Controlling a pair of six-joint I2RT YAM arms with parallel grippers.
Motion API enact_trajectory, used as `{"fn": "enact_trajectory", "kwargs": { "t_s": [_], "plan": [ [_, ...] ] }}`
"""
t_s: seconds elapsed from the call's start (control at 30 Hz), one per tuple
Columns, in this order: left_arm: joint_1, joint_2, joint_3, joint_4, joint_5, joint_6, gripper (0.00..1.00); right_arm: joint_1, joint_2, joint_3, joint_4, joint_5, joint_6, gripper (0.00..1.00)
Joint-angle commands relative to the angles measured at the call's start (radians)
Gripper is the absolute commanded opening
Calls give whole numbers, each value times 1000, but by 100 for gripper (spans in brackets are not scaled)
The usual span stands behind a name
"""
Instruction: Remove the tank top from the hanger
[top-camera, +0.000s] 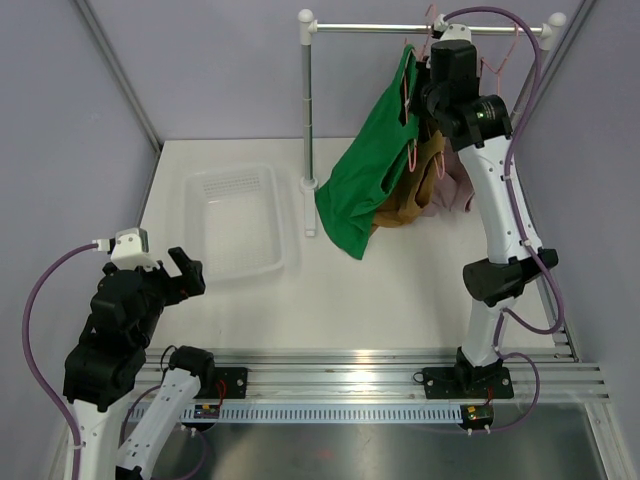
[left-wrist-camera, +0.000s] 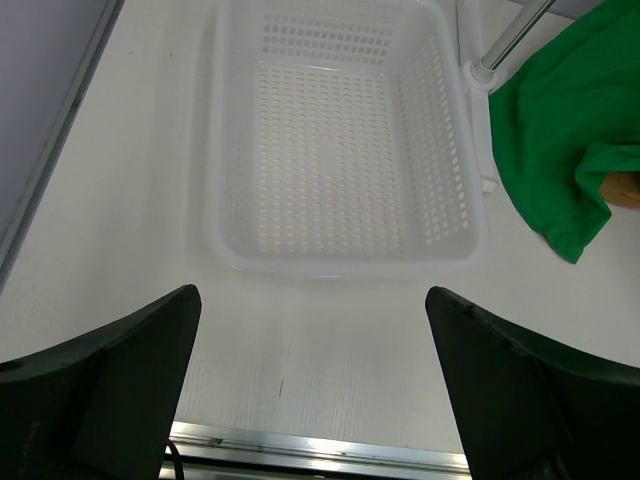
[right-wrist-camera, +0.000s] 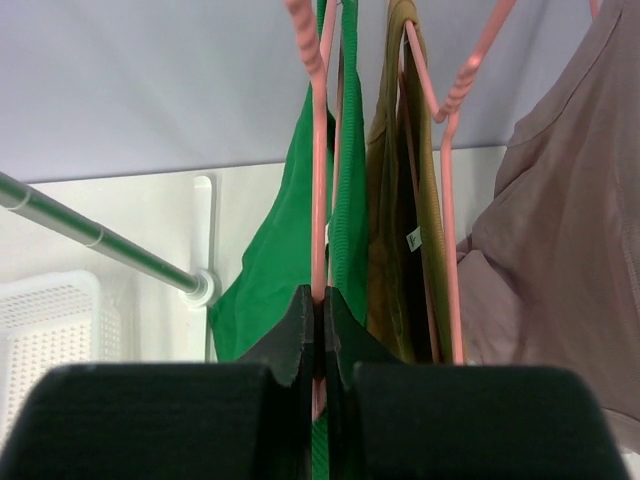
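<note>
The right gripper (right-wrist-camera: 320, 318) pinches the pink hanger (right-wrist-camera: 318, 200), lower centre.
A green tank top (right-wrist-camera: 285, 250) hangs on it; the left gripper (left-wrist-camera: 310, 295) gapes wide near the basket (left-wrist-camera: 446, 150).

The right arm (top-camera: 497, 195) reaches up, extended high; the right gripper (right-wrist-camera: 320, 306) has its jaws pressed together on the pink hanger (right-wrist-camera: 319, 180) wire. The left arm (top-camera: 108, 345) is folded low, and the left gripper (left-wrist-camera: 310, 292) has its fingers (left-wrist-camera: 120, 370) spread wide, holding nothing.

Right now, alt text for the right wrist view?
Right jaws shut on the pink hanger holding a green tank top. Beside it hang an olive top and a mauve garment; a metal rail and white basket show lower left.
</note>
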Motion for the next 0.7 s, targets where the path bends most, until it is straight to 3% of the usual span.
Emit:
{"fn": "enact_trajectory", "kwargs": {
  "t_s": [0.0,0.1,0.37,0.67],
  "plan": [
    [-4,14,15,34,29,-13,99,12,-87,61,69,-22,1,0],
    [-4,22,21,32,52,-13,99,12,-123,48,47,-54,12,0],
    [-4,79,70,67,185,-33,99,12,-340,-214,64,-188,23,0],
    [-4,206,104,257,425,-88,99,12,-664,-533,24,-526,26,0]
  ]
}}
